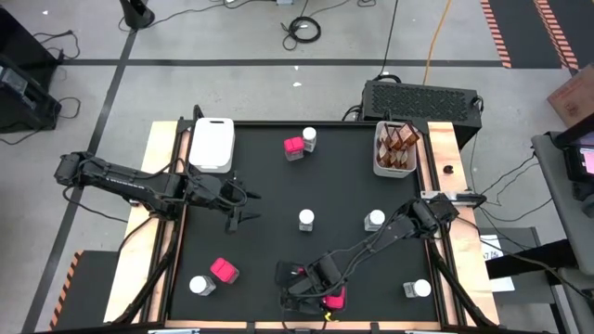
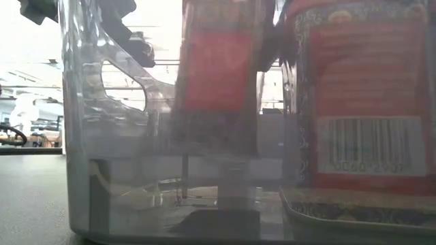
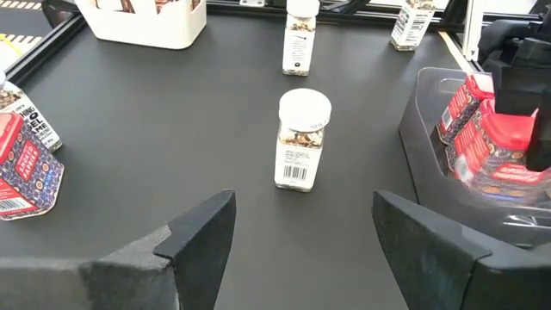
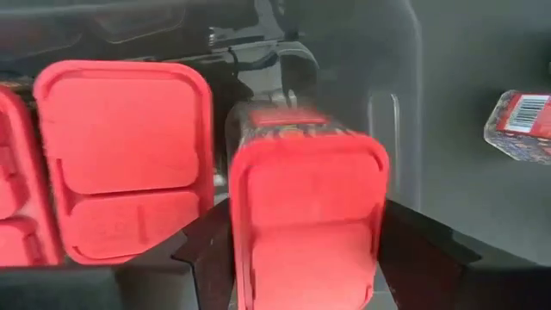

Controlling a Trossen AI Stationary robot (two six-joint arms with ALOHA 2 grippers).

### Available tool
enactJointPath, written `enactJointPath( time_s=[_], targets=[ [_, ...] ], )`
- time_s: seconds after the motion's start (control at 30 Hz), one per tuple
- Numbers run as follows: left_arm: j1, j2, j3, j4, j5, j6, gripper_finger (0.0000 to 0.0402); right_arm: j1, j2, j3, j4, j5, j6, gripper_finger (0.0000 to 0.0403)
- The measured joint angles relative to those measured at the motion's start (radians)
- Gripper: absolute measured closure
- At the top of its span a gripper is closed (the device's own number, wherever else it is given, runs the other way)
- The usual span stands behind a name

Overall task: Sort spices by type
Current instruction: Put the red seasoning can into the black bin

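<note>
Right gripper [image 4: 297, 245] at near table edge, over clear tray [image 4: 405, 112], fingers straddling pink-lidded spice box [image 4: 306, 215]; grip or release cannot be told. Second pink box [image 4: 125, 155] stands beside it in tray. Left gripper [image 3: 301, 237] open, empty, at table's left, facing white-lidded clear jar [image 3: 301, 138] mid-table.

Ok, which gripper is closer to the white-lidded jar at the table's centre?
Left. The left gripper faces the centre jar across bare mat; the right gripper is nearer the front edge, over the clear bin.
</note>
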Motion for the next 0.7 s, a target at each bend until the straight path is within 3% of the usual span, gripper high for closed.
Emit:
enactJointPath(
  time_s=[0.33, 0.53, 0.7],
  targets=[
    [0.0, 0.0, 0.0, 0.0, 0.0, 0.0, 0.0125, 0.0, 0.0, 0.0, -0.002, -0.01, 0.0, 0.0165],
    [0.0, 0.0, 0.0, 0.0, 0.0, 0.0, 0.0125, 0.0, 0.0, 0.0, 0.023, -0.136, 0.067, 0.0165],
    [0.0, 0.0, 0.0, 0.0, 0.0, 0.0, 0.0125, 0.0, 0.0, 0.0, 0.025, -0.157, 0.099, 0.0165]
  ],
)
